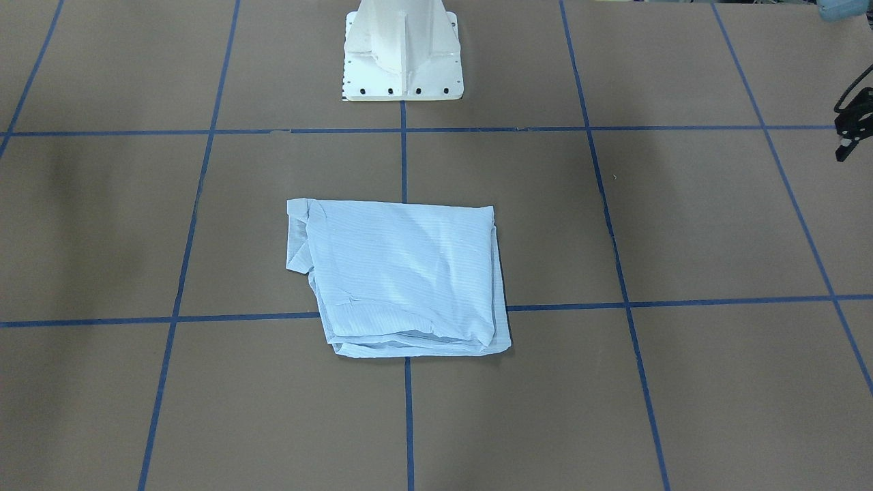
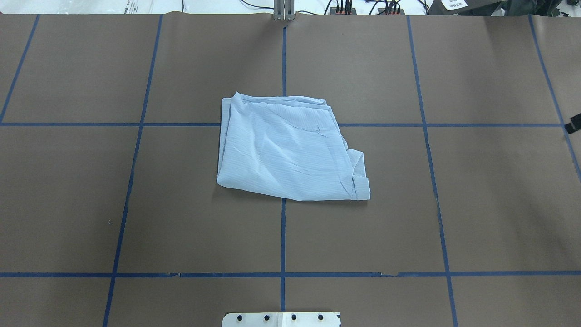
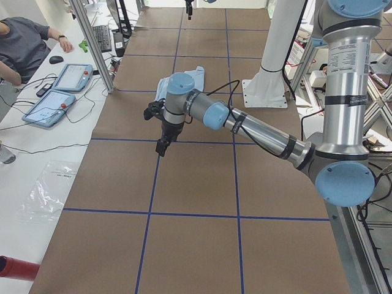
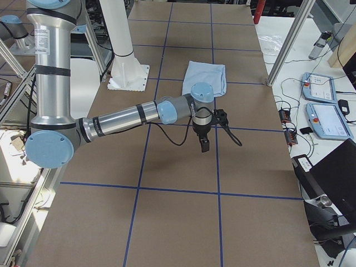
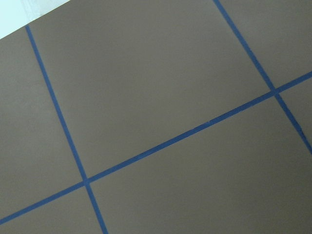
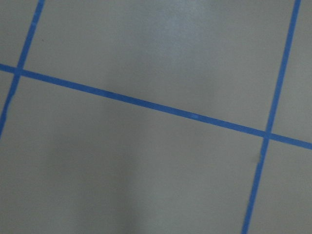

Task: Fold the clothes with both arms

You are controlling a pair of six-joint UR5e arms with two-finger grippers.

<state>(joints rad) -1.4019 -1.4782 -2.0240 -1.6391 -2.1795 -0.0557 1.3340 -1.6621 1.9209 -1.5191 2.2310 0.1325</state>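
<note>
The light blue striped shirt [image 1: 402,273] lies folded into a rough rectangle at the table's middle, with nothing touching it; it also shows in the overhead view [image 2: 286,150] and in both side views [image 3: 199,73] [image 4: 204,75]. My left gripper [image 1: 848,140] is far out to my left, only partly in view at the front view's right edge, and hangs above bare table [image 3: 162,146]. My right gripper [image 2: 575,121] is far out to my right [image 4: 204,143]. I cannot tell whether either one is open or shut. Both wrist views show only table.
Brown paper with blue tape grid lines [image 2: 283,236] covers the table. The white pedestal base [image 1: 402,54] stands at the robot's side. Control tablets [image 3: 61,89] and a seated person [image 3: 24,49] are beyond the far edge.
</note>
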